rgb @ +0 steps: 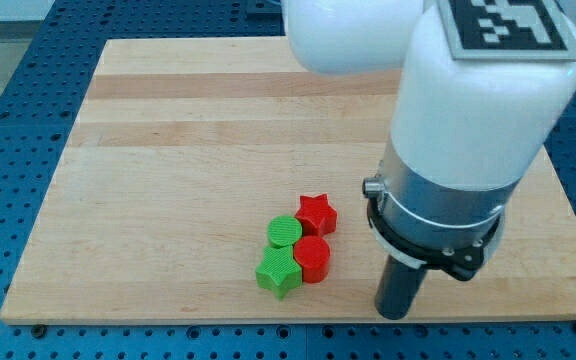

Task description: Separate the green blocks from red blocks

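Note:
Four blocks sit bunched together near the view's bottom middle of the wooden board [168,150]. A red star [316,213] is at the top right of the bunch, a green cylinder [285,232] at the top left, a red cylinder [311,258] at the bottom right and a green star [279,272] at the bottom left. They touch one another. My tip [396,313] rests on the board to the right of the bunch, a little below the red cylinder's level, apart from it by a clear gap.
The large white arm body [478,100] with a black-and-white marker on top hangs over the board's right side. The board's bottom edge [268,320] lies just below the blocks and the tip. A blue perforated table [8,150] surrounds the board.

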Available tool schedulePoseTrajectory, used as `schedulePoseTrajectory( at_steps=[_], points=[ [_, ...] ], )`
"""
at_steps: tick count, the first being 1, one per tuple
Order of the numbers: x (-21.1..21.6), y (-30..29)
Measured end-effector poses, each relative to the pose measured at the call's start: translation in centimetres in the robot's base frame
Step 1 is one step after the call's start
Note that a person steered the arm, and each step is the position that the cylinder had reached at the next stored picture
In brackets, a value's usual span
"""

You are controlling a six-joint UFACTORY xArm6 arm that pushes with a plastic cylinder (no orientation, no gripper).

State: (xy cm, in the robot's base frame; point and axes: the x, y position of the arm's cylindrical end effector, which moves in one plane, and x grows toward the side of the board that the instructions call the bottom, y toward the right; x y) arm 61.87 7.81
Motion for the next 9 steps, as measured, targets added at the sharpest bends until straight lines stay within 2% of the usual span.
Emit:
schedulePoseTrajectory(
  at_steps=[2,4,7,8,9],
  points=[
    [0.0,-5.5],
    [-0.2,-7.6],
    [-6.6,-10.3],
    [-6.4,-10.7],
    [-4.5,-11.9]
  ],
)
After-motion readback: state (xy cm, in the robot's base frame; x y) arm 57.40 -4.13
